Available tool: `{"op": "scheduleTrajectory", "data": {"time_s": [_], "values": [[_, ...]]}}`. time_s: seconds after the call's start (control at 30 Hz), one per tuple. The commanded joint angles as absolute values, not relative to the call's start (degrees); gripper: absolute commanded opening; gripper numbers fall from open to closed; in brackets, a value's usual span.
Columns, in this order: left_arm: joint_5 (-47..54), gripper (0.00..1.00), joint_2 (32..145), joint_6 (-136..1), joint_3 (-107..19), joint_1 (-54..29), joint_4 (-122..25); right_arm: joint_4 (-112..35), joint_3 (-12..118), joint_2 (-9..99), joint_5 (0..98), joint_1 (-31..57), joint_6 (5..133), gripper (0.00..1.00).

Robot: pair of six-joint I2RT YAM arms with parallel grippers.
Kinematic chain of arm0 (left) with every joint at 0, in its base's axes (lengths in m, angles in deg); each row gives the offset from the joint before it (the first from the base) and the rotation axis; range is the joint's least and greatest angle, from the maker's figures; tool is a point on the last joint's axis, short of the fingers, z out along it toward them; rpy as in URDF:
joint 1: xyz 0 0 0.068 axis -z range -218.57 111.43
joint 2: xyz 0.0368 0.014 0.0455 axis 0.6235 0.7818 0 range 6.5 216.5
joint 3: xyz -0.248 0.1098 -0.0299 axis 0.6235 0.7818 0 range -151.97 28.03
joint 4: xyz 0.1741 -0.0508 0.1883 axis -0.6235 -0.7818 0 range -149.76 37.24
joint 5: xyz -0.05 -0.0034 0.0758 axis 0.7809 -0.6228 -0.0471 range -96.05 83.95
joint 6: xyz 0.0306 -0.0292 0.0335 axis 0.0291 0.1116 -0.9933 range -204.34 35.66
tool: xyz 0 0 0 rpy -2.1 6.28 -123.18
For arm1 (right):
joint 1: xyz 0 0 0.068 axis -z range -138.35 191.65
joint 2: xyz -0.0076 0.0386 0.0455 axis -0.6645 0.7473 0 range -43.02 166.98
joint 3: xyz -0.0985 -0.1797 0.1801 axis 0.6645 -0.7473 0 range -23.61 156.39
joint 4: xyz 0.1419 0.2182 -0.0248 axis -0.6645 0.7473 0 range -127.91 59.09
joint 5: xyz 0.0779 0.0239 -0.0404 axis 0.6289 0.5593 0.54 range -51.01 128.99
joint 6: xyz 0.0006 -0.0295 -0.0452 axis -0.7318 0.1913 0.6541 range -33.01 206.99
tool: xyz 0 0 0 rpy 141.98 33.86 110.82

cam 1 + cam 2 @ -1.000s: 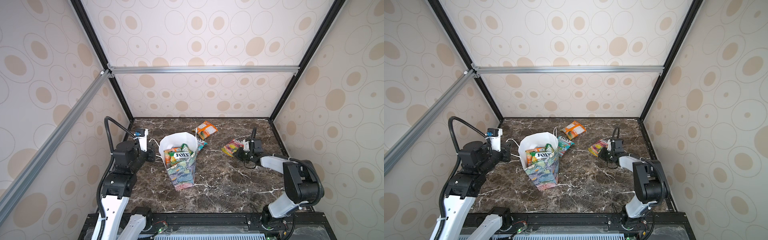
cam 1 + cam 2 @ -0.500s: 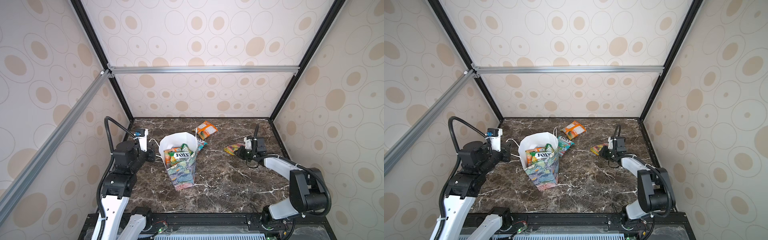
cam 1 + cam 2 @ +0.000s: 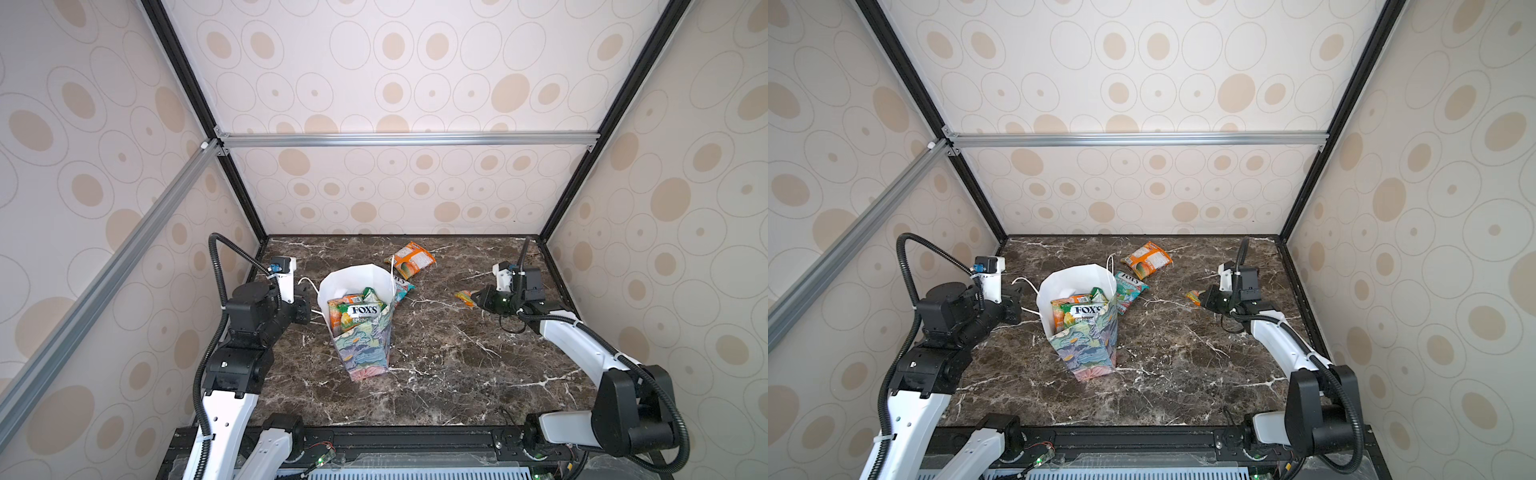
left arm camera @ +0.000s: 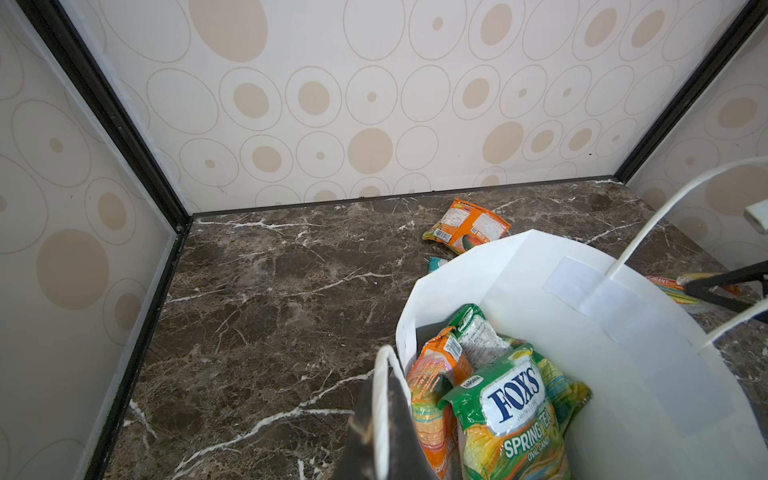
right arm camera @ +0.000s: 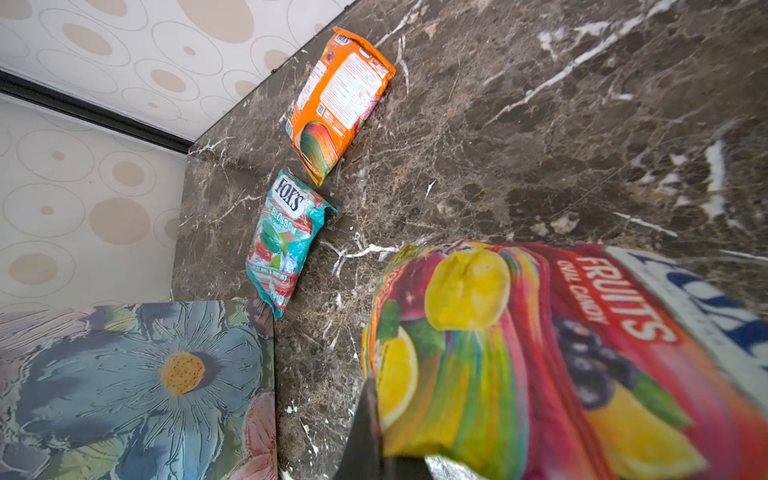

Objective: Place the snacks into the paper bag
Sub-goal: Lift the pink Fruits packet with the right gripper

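My right jaws grip the fruit packet (image 5: 540,353), long axis pointing toward the paper bag (image 3: 365,353) — upright, mouth open, well off to my left; left jaws pinch its cord handle (image 4: 380,395). Right arm's job, I judge.

You have on view: bag (image 3: 365,353), pastel blue, green and pink floral print outside, white inside, white cords; green packet (image 3: 359,316), yellow-green swirls, white label lettered dark blue; orange packet (image 3: 411,259), white text panels; teal packet (image 3: 1127,289), red bands, green leaves; red packet (image 5: 540,353), yellow lemons, dark berries; table (image 3: 457,365), dark brown marble veined white; walls (image 3: 395,83), cream with ringed tan ovals.
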State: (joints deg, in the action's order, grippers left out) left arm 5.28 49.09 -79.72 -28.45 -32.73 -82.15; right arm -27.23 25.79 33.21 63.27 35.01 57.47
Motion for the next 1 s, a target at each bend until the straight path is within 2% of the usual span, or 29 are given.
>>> {"op": "scheduleTrajectory", "data": {"time_s": [0.0, 0.4, 0.8, 0.97], "values": [[5.9, 0.00, 48.7, -80.2, -30.0, -32.6, -82.5, -25.6, 28.3, 31.0, 64.5, 35.3, 59.2, 0.00], [5.9, 0.00, 49.0, -80.2, -30.1, -32.6, -82.5, -22.6, 31.2, 28.4, 64.5, 32.5, 61.4, 0.00], [6.1, 0.00, 48.3, -80.2, -29.8, -32.6, -82.5, -15.9, 39.7, 25.4, 60.0, 26.0, 65.8, 0.00], [6.1, 0.00, 48.4, -80.1, -29.9, -32.6, -82.3, -12.7, 44.9, 24.0, 57.0, 20.2, 68.1, 0.00]]}}
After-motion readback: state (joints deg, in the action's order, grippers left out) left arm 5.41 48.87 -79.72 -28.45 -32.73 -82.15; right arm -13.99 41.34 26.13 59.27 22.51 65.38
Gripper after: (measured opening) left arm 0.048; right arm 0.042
